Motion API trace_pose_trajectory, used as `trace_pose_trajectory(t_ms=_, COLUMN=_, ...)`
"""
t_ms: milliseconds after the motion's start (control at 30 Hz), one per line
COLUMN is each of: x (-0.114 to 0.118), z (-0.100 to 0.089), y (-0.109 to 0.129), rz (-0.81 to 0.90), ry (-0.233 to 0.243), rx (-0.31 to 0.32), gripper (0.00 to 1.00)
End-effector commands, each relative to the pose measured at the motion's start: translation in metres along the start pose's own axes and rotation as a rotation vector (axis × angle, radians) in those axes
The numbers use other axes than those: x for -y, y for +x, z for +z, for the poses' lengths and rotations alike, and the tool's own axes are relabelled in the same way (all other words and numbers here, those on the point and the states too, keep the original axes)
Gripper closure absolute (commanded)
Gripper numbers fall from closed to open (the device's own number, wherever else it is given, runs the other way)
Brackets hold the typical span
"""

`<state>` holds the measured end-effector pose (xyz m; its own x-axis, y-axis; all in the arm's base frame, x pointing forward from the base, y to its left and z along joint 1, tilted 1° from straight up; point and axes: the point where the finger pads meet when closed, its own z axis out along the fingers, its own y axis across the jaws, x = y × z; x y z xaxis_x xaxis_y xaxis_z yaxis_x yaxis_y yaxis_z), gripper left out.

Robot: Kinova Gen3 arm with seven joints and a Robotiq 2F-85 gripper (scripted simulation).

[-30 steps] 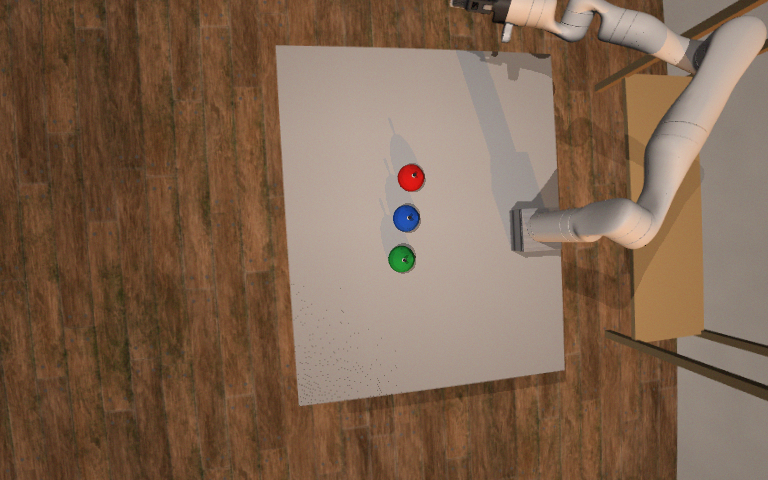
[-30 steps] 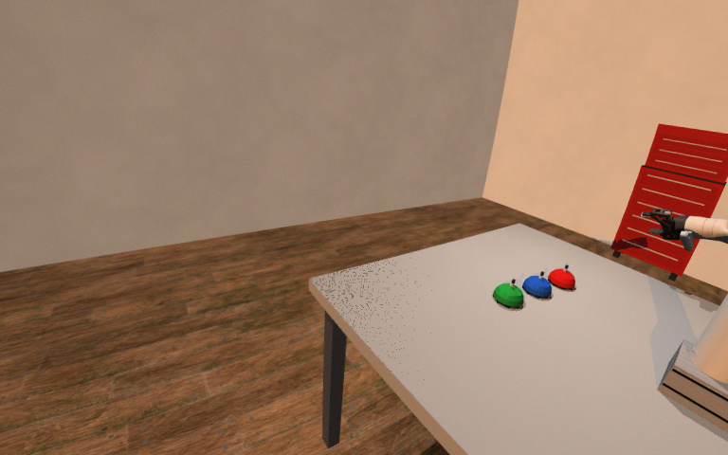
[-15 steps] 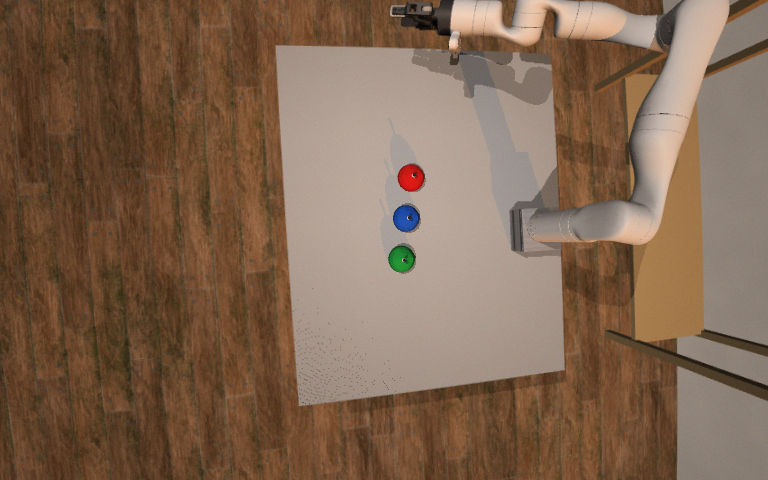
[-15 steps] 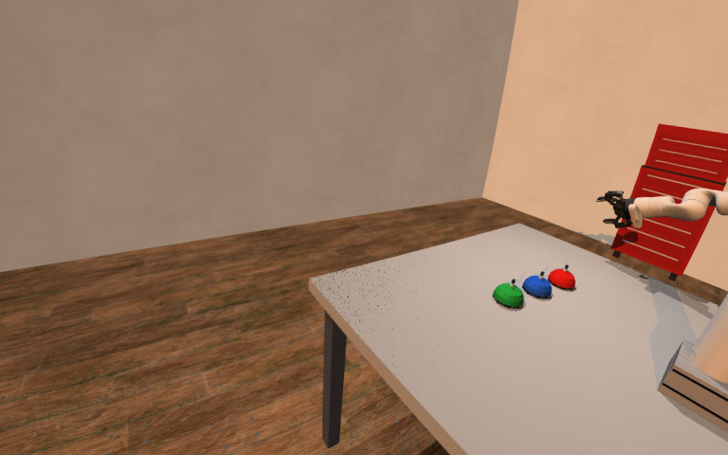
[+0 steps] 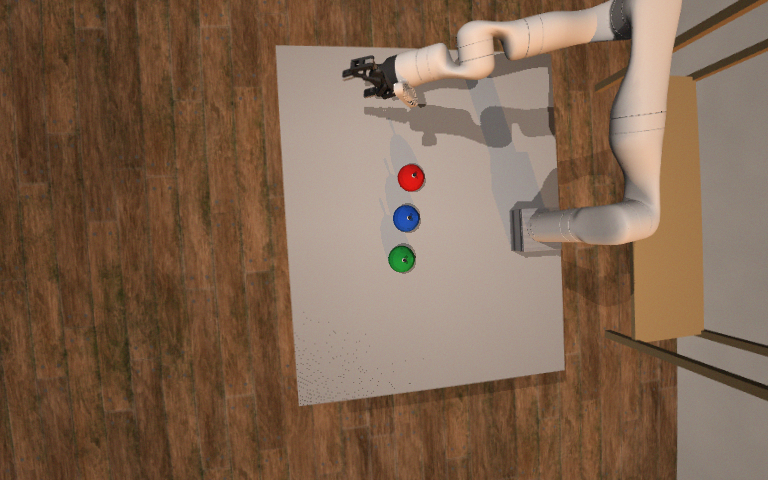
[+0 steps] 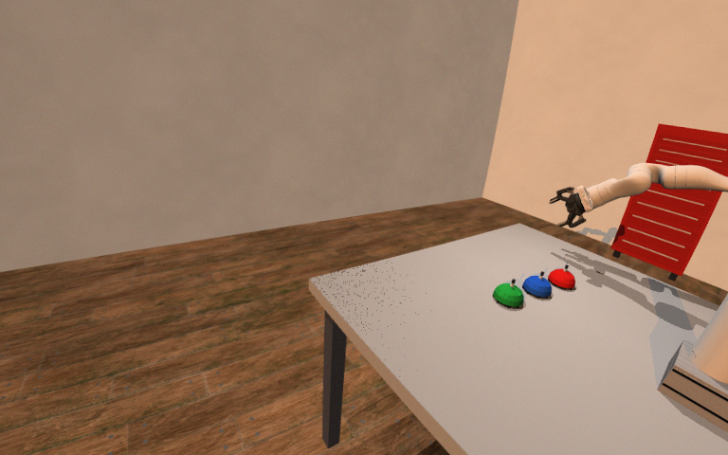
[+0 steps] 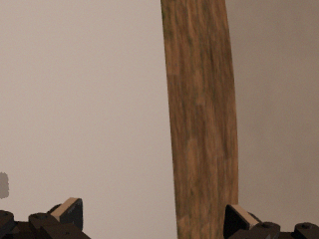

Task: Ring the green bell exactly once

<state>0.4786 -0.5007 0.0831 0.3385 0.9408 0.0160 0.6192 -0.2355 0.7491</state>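
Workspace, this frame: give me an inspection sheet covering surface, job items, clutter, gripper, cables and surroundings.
Surface: grey table, bearing the bells and the arm's base block.
Job's things: green bell, blue bell and red bell stand in one row, apart from each other; blue is in the middle.
Clutter: nothing seen.
Gripper: gripper open, holding nothing, in the air near the table's far edge, beyond the red bell and away from all bells.
Cables: nothing seen.
Surroundings: wood floor, red slatted panel by the wall.
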Motion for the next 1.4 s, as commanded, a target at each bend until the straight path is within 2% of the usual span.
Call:
trace_pose_trajectory(t_ms=0, x=-0.018, z=0.014, y=0.036, rz=-0.035, ry=0.01, rx=-0.037, gripper=0.0)
trace_pose_trajectory(t_ms=33, x=-0.023, z=0.025, y=0.075, rz=-0.014, ry=0.038, rx=-0.049, gripper=0.0)
trace_pose_trajectory(t_ms=267, x=0.002, z=0.025, y=0.179, rz=0.091, ry=0.248, rx=-0.106, gripper=0.0)
trace_pose_trajectory(t_ms=500, x=0.037, z=0.002, y=0.287, rz=0.131, ry=0.456, rx=-0.114, gripper=0.0)
trace_pose_trajectory(t_ms=567, x=0.037, z=0.002, y=0.287, rz=0.131, ry=0.456, rx=-0.114, gripper=0.0)
trace_pose_trajectory(t_ms=600, x=0.043, z=-0.004, y=0.32, rz=0.132, ry=0.483, rx=-0.112, gripper=0.0)
trace_pose_trajectory(t_ms=667, x=0.055, z=-0.016, y=0.342, rz=0.131, ry=0.535, rx=-0.104, gripper=0.0)
trace_pose_trajectory(t_ms=700, x=0.055, z=-0.016, y=0.342, rz=0.131, ry=0.535, rx=-0.104, gripper=0.0)
trace_pose_trajectory(t_ms=767, x=0.066, z=-0.028, y=0.361, rz=0.126, ry=0.583, rx=-0.095, gripper=0.0)
trace_pose_trajectory(t_ms=800, x=0.066, z=-0.028, y=0.361, rz=0.126, ry=0.583, rx=-0.095, gripper=0.0)
trace_pose_trajectory(t_ms=833, x=0.071, z=-0.035, y=0.37, rz=0.123, ry=0.606, rx=-0.089, gripper=0.0)
trace_pose_trajectory(t_ms=867, x=0.071, z=-0.035, y=0.37, rz=0.123, ry=0.606, rx=-0.089, gripper=0.0)
trace_pose_trajectory(t_ms=1033, x=0.086, z=-0.053, y=0.392, rz=0.11, ry=0.666, rx=-0.07, gripper=0.0)
trace_pose_trajectory(t_ms=1133, x=0.086, z=-0.053, y=0.392, rz=0.11, ry=0.666, rx=-0.07, gripper=0.0)
trace_pose_trajectory(t_ms=1233, x=0.095, z=-0.065, y=0.404, rz=0.099, ry=0.701, rx=-0.056, gripper=0.0)
trace_pose_trajectory(t_ms=1367, x=0.099, z=-0.071, y=0.409, rz=0.093, ry=0.717, rx=-0.049, gripper=0.0)
